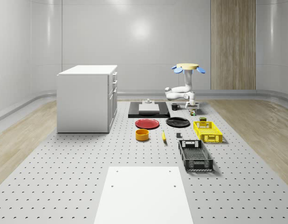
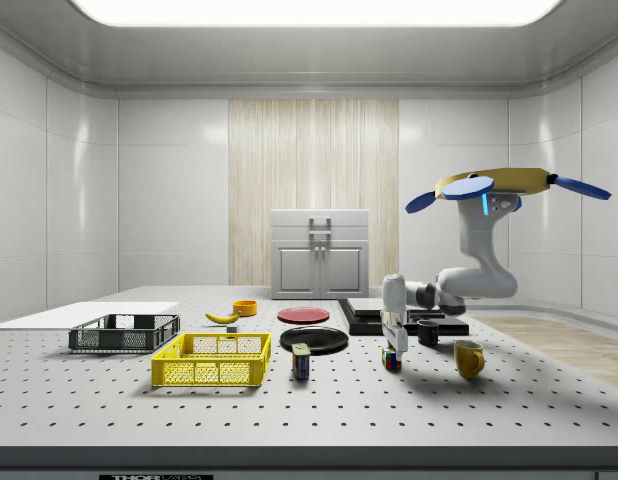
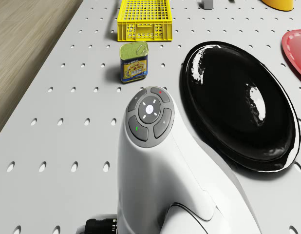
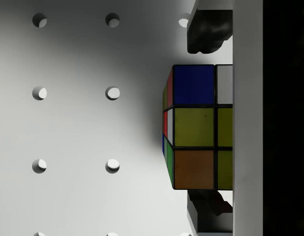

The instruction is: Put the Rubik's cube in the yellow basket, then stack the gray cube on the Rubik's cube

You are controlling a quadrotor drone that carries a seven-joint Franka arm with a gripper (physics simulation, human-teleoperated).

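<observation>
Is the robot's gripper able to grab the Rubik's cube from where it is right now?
Probably yes. The gripper hangs straight down over the Rubik's cube, and in the wrist view a fingertip sits on each side of the cube, nothing between them.

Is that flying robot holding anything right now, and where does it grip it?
The gripper straddles the Rubik's cube, a finger at each of two opposite sides, cube on the table; whether it grips yet cannot be told.

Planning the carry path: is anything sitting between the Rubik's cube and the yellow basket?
Yes. A small can stands on the table between the Rubik's cube, which is under the end effector, and the yellow basket.
</observation>
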